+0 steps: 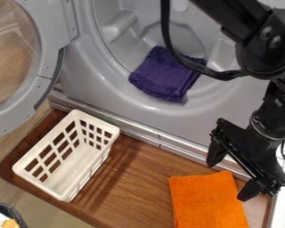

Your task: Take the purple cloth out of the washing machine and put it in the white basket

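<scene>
The purple cloth lies folded on the lower lip of the grey washing machine drum, with a black cable crossing near its upper right corner. The white basket, a slatted plastic one, stands on the wooden board at the lower left with nothing in it. At the right, my gripper hangs over the board's edge by the orange cloth, below and to the right of the purple cloth and apart from it. Its two fingers are spread wide with nothing held between them.
An orange cloth lies on the wooden board at the lower right. The machine's round door stands open at the upper left. A metal rail runs between machine and board. A dark object sits at the lower left corner.
</scene>
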